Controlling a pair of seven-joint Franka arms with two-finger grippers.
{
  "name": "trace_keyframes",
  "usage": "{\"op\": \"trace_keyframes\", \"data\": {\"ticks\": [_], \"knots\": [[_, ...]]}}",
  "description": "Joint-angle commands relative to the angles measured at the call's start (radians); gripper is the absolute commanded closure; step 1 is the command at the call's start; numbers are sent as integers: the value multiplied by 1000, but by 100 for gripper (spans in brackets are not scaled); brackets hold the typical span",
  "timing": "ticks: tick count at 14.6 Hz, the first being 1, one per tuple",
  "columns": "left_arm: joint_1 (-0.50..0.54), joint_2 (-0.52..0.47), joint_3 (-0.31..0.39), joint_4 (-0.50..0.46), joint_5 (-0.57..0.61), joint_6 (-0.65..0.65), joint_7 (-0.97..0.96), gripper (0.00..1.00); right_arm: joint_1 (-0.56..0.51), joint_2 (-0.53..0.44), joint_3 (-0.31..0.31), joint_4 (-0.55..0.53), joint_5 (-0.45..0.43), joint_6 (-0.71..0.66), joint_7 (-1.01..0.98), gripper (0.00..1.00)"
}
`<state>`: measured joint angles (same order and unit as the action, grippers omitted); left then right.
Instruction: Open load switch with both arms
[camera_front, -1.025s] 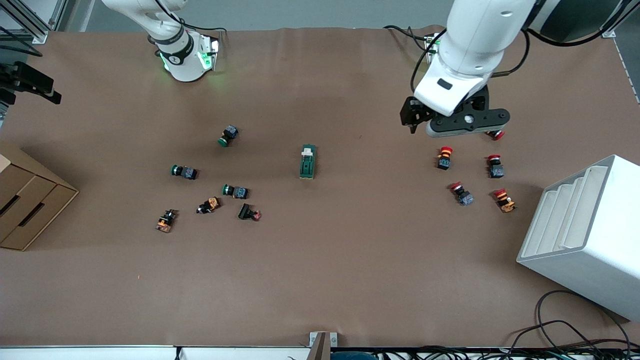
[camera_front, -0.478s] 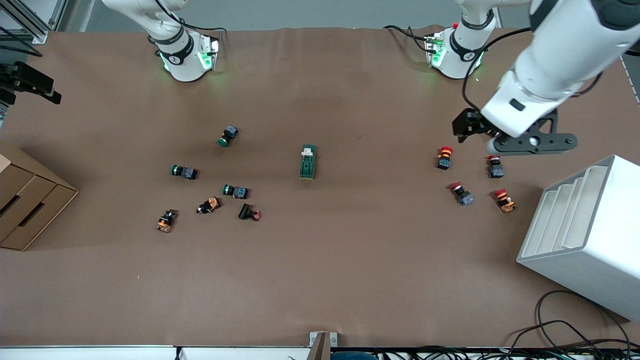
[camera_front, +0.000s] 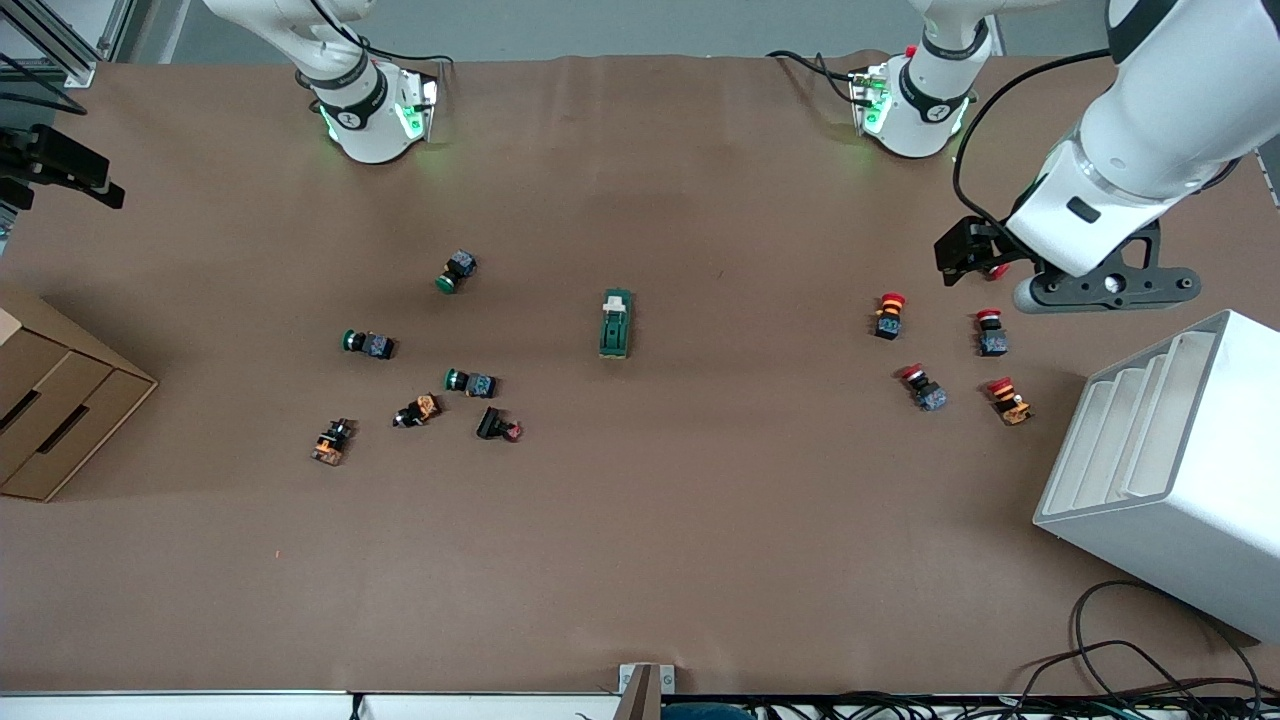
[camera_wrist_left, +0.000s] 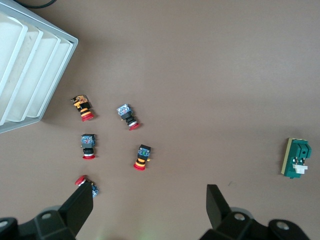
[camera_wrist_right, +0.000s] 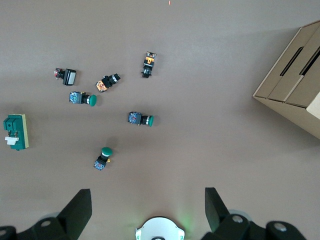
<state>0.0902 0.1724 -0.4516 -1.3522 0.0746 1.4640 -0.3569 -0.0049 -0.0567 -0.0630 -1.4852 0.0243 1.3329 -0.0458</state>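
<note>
Load switch (camera_front: 615, 324) lies flat mid-table, untouched, its white slider end pointing toward the robots' bases. Left gripper (camera_wrist_left: 147, 207) hangs with jaws spread over the red-capped push buttons (camera_front: 889, 314) near the white slotted rack (camera_front: 1165, 470). Right gripper (camera_wrist_right: 145, 210) waits high above the table, jaws spread, empty.

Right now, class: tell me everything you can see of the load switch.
The load switch is a small, elongated dark-green block, plastic by its look, with a white piece at the end toward the robots' bases and a pale edge along one side. It lies flat on the brown table, near the middle, between the green-capped and red-capped buttons. Nothing touches it; neither gripper is near.
</note>
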Motion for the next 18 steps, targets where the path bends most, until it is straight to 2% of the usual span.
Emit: {"op": "trace_keyframes", "data": {"ticks": [1,3,5,8,9,10,15,18], "knots": [[13,-10,-9,19,-21,-17,12,0,-3,-11,0,-12,14,0,-2,0],[23,-13,1,19,-33,-30,13,0,-3,-11,0,-12,12,2,-2,0],[91,-7,-1,21,-55,-31,19,0,-3,-11,0,-12,12,8,-5,0],[163,-11,1,19,-81,-30,137,0,-4,-11,0,-12,11,17,-8,0],[158,-14,5,21,-79,-36,162,0,-4,-9,-1,-10,9,19,-9,0],[140,-37,43,15,-76,-39,182,0,-3,-9,0,-12,8,19,-11,0],[-117,-165,371,-139,-85,-93,317,0,20,-11,3,-12,0,12,-12,0],[-139,-220,383,-202,-85,-91,299,0,43,-11,3,-12,-21,12,-14,0]]}}
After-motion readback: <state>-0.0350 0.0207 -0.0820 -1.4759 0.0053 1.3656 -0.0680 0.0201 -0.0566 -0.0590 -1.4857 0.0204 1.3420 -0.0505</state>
